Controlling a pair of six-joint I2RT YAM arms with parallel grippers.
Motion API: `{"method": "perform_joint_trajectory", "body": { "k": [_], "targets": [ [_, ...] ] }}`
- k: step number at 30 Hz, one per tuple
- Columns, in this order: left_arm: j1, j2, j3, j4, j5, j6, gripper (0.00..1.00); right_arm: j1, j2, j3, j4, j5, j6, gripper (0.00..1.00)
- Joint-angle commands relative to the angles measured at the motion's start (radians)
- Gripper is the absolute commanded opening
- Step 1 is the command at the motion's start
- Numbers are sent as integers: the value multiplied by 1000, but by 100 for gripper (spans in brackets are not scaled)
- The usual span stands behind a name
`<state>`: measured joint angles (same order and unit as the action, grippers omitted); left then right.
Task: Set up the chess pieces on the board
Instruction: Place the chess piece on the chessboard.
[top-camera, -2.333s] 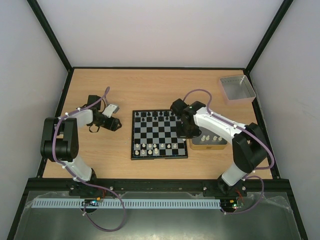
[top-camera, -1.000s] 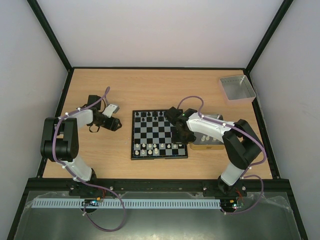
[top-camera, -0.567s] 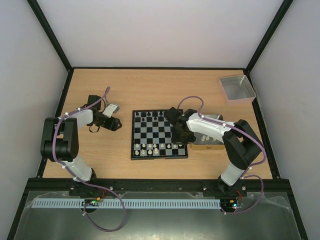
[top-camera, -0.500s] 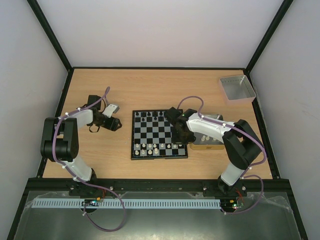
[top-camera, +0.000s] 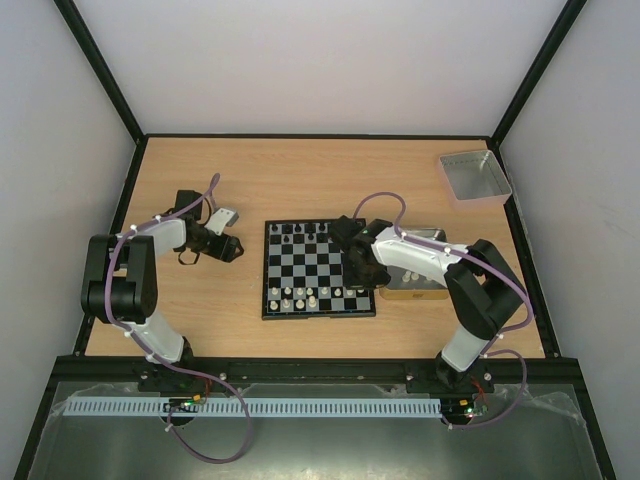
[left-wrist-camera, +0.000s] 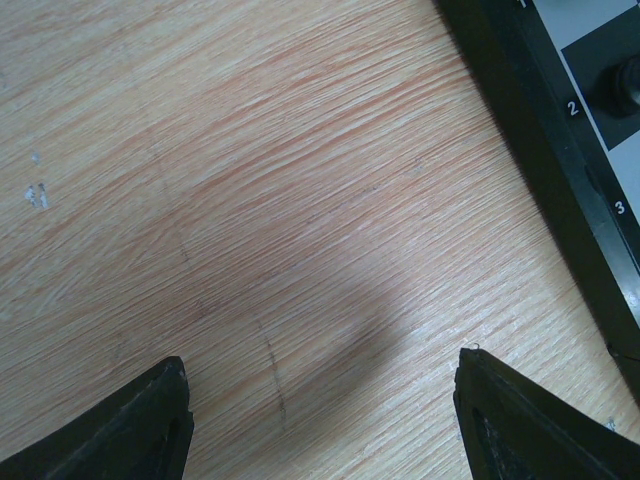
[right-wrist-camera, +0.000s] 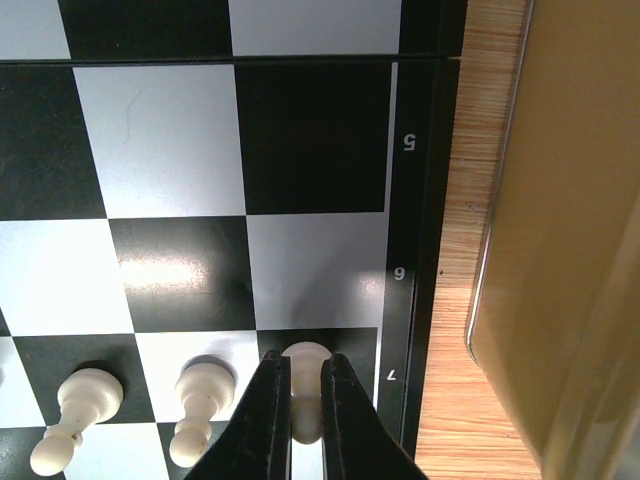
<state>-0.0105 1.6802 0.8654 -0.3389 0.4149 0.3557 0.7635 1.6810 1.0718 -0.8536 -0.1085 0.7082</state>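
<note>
Fingers (right-wrist-camera: 268, 410) of the right gripper (right-wrist-camera: 304, 385) are clamped on a white pawn (right-wrist-camera: 306, 352) at the right end of the near pawn row of the board (right-wrist-camera: 180, 130), the left gripper (left-wrist-camera: 325, 420) is seen open, and white pieces (top-camera: 412, 273) are left in the tray (top-camera: 405, 293).

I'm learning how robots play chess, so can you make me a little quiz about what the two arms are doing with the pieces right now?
1. True or false: the right end effector is shut on a small cream-white pawn.
2. Where is the open left end effector? A) over the bare light wooden table, beside the black-rimmed checkered chessboard; B) over the board's middle; C) off the table altogether.
3. Fill in: the white number on the board's rim beside that pawn's square is ___.
Key: 1 true; 2 A; 3 seven.
</note>
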Motion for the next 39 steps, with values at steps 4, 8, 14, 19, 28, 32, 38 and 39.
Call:
{"method": "perform_joint_trajectory", "body": {
  "k": [4,8,14,19,28,32,38,39],
  "targets": [
    [-9,62,-37,-92,-29,-9,72,14,-8,-21,-22,13,14,4],
    [-9,62,-36,-92,-29,-9,72,15,-11,-23,-18,13,18,9],
    [-9,62,-37,-92,-29,-9,72,17,-20,-22,-7,11,27,15],
    [-9,62,-37,-92,-30,-10,72,20,-33,-10,-18,28,32,16],
    [-9,62,-37,-92,-29,-9,72,20,-34,45,-48,60,25,19],
    [-9,62,-36,-93,-30,-9,72,20,-25,67,-53,66,24,19],
    [-9,62,-37,-93,-29,-9,72,9,-33,90,-78,142,25,19],
    [-9,62,-37,-92,-29,-9,72,-3,-39,85,-81,157,25,19]
  ]
}}
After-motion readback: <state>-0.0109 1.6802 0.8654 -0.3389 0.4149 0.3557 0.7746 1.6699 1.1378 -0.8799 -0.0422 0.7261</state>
